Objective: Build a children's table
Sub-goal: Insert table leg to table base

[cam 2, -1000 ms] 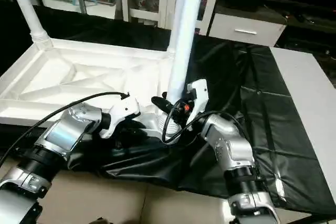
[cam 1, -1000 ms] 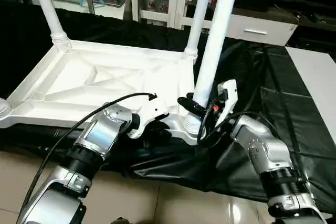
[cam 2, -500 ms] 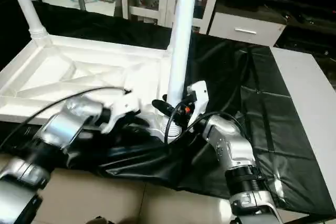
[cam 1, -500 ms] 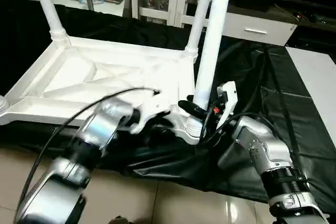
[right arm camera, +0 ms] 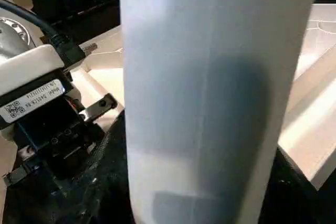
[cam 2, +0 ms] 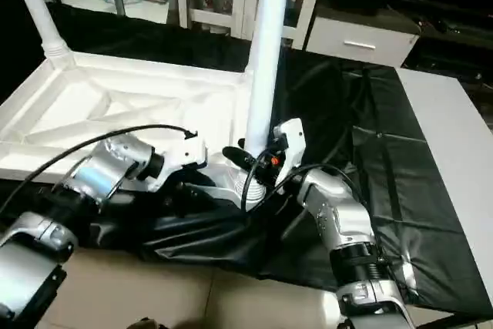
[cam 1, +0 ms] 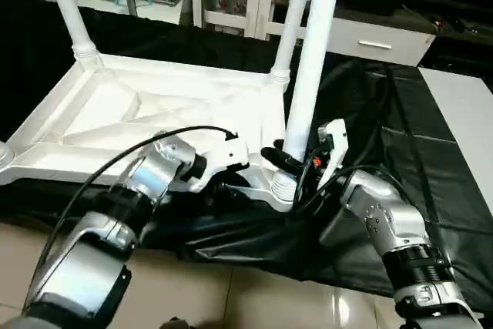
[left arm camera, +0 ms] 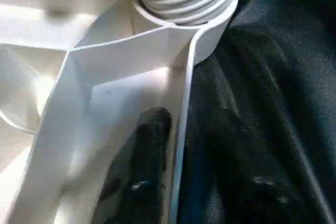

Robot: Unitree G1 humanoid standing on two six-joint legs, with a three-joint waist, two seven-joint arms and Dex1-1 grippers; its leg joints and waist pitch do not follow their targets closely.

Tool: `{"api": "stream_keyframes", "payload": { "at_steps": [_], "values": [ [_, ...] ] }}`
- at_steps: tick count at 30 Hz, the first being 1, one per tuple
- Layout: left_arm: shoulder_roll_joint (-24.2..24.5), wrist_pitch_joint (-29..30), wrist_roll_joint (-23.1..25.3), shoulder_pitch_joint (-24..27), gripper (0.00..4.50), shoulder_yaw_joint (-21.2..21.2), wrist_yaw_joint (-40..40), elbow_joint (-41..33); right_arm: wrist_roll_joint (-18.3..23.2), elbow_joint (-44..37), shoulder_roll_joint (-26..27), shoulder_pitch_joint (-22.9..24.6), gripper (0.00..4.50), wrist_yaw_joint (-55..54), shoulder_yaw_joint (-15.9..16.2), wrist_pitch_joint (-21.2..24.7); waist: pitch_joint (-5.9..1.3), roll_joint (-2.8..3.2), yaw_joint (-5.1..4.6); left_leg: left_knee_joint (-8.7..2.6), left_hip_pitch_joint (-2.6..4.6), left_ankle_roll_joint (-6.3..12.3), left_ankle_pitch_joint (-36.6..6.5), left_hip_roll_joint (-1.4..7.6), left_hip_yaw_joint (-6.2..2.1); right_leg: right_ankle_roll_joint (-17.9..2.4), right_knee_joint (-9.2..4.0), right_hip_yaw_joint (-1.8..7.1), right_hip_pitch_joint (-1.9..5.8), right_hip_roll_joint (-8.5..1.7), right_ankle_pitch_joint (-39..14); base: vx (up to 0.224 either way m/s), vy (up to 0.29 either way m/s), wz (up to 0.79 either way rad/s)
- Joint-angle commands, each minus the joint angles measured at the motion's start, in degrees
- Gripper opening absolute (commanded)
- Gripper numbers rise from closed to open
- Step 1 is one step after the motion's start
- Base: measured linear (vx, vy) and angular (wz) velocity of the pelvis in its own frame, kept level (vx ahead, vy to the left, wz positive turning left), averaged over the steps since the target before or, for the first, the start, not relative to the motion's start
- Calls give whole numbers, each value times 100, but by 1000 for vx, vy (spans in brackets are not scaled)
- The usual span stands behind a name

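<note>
The tabletop (cam 1: 154,117) lies upside down on the black-covered work surface (cam 1: 400,136), ribbed underside up, which puts its round corner sockets where legs can be dropped in from above. Two far legs (cam 1: 71,13) already stand upright in the back corners, and a third, the near-right leg (cam 1: 306,75), rises from the corner socket (cam 1: 282,184) closest to the robot. The right gripper (cam 1: 296,161) is clamped low on that leg, just above the ribbed collar, its black fingers on either side of the tube and pinching it; the low hold likely gives the best control for seating or twisting the leg into the socket. The left gripper (cam 1: 231,182) works at the tabletop's near edge just beside the same corner, and the left wrist view shows one black finger (left arm camera: 144,171) lying inside the rim wall with the threaded base of the leg just beyond (the other finger is hidden, so whether the jaws actually nip the rim or merely rest there cannot be told). Its place suggests bracing: holding the tabletop steady so that it does not slide or turn on the slick cover while the other arm works the leg. The near-left corner (cam 1: 4,158) appears to have a leg too.
</note>
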Motion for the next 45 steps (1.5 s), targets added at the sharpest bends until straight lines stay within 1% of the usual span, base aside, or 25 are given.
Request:
{"api": "stream_keyframes", "payload": {
  "at_steps": [1,5,6,8,10,11,13,15,16,19,20,22,23,26,27,29,30,31,32,34,36,37,38,42,45],
  "values": [
    [-45,-82,53,-68,111,-13,68,149,-70,-51,-82,-10,186,-17,3,-15,-337,73,-3,-429,98,96,-1304,241,-68,-1457,-378,233,262,-406,-726,0,0,0],
    [-83,-174,-19,-121,90,19,130,292,-89,-67,-66,2,186,0,18,-16,-330,66,4,-433,96,95,-1361,239,-68,-1433,-392,239,260,-415,-857,0,0,0],
    [-80,-227,-6,-125,67,11,148,313,-93,-67,-64,0,186,6,22,-19,-328,69,5,-438,98,85,-1399,245,-74,-1411,-400,240,258,-426,-947,0,0,0],
    [-91,-276,10,-140,67,21,193,379,-100,-70,-63,-1,186,16,30,-26,-335,61,5,-436,96,90,-1371,246,-74,-1400,-397,241,261,-425,-938,0,0,0],
    [-88,-371,52,-150,43,11,232,447,-109,-76,-65,-2,186,29,40,-31,-329,66,3,-443,95,95,-1367,250,-75,-1404,-398,240,254,-422,-905,0,0,0],
    [-87,-389,61,-151,43,9,243,459,-112,-77,-66,-2,186,32,43,-34,-329,66,3,-443,95,95,-1367,250,-75,-1404,-398,240,254,-422,-905,0,0,0],
    [-81,-457,87,-126,23,4,306,465,-124,-71,-67,-1,186,25,37,-49,-321,71,3,-452,98,71,-1465,251,-77,-1385,-415,242,246,-426,-1034,0,0,0],
    [-120,-441,-6,-34,18,67,354,343,-139,11,-18,17,186,-98,-41,-145,-335,68,4,-455,104,31,-1522,260,-81,-1352,-420,245,246,-439,-1143,0,0,0],
    [-154,-388,-81,26,6,123,381,240,-98,105,63,32,186,-261,-166,-216,-335,71,2,-457,106,19,-1508,264,-83,-1360,-415,246,241,-441,-1123,0,0,0],
    [-180,-334,-141,78,1,168,403,147,-38,205,156,57,186,-439,-312,-294,-340,68,-6,-457,88,17,-1472,265,-83,-1397,-402,248,246,-447,-1031,0,0,0],
    [-200,-308,-178,115,1,212,446,106,-4,291,227,104,186,-575,-422,-388,-356,63,-26,-450,89,35,-1397,260,-76,-1416,-387,247,253,-441,-914,0,0,0],
    [-211,-341,-192,148,0,265,549,120,-69,366,273,229,186,-692,-459,-603,-366,63,-41,-438,83,72,-1292,250,-70,-1450,-376,241,264,-430,-742,0,0,0],
    [-228,-305,-229,183,0,331,642,109,-153,386,313,390,186,-796,-476,-851,-373,38,-43,-429,73,100,-1240,251,-59,-1450,-375,242,271,-438,-694,0,0,0],
    [-239,-287,-261,213,0,371,676,69,-137,372,376,507,186,-906,-551,-990,-363,41,-38,-431,75,168,-1245,245,-56,-1421,-392,247,268,-436,-801,0,0,0],
    [-243,-224,-283,260,0,417,765,-4,-74,235,478,675,186,-967,-633,-1125,-361,39,-32,-445,86,163,-1333,260,-61,-1379,-410,249,258,-442,-1000,0,0,0],
    [-238,-207,-277,290,0,458,875,-37,-76,35,589,886,186,-991,-675,-1362,-367,31,-32,-452,83,149,-1395,265,-65,-1328,-417,250,252,-441,-1102,0,0,0],
    [-238,-204,-277,292,0,464,888,-38,-76,14,600,908,186,-993,-680,-1388,-362,40,-33,-458,86,149,-1400,264,-68,-1311,-417,250,243,-432,-1107,0,0,0],
    [-244,-186,-282,301,0,485,944,-44,-108,-66,639,1018,186,-1025,-682,-1586,-368,28,-36,-459,78,150,-1388,262,-67,-1297,-413,249,251,-430,-1092,0,0,0],
    [-254,-180,-281,293,0,516,1035,-18,-159,-141,674,1153,186,-1069,-683,-1831,-364,36,-30,-454,81,156,-1391,262,-61,-1290,-420,254,238,-435,-1088,0,0,0],
    [-273,-196,-280,286,0,562,1173,6,-240,-211,712,1363,186,-1173,-670,-2243,-371,34,-31,-452,86,166,-1426,259,-58,-1278,-428,255,234,-438,-1137,0,0,0],
    [-297,-175,-287,270,0,601,1268,39,-356,-277,725,1519,186,-1250,-633,-2515,-374,40,-9,-453,83,183,-1420,262,-59,-1244,-436,257,234,-438,-1180,0,0,0],
    [-297,-175,-287,270,0,601,1268,39,-356,-277,725,1519,186,-1250,-633,-2515,-374,40,-9,-453,83,183,-1420,262,-59,-1244,-436,257,234,-438,-1180,0,0,0],
    [-308,-150,-297,270,0,613,1302,29,-513,-376,705,1678,186,-1185,-497,-2656,-375,36,-9,-456,74,202,-1454,254,-60,-1220,-441,258,244,-431,-1250,0,0,0],
    [-321,-114,-309,266,0,623,1312,15,-846,-387,584,1828,186,-1162,-165,-2607,-370,24,-11,-455,70,226,-1463,242,-62,-1140,-462,261,245,-427,-1420,0,0,0],
    [-309,-104,-296,260,0,603,1288,4,-1025,-232,427,1754,186,-1149,75,-2309,-378,24,-12,-447,71,244,-1416,239,-60,-1118,-461,262,247,-422,-1429,0,0,0]
  ]
}}
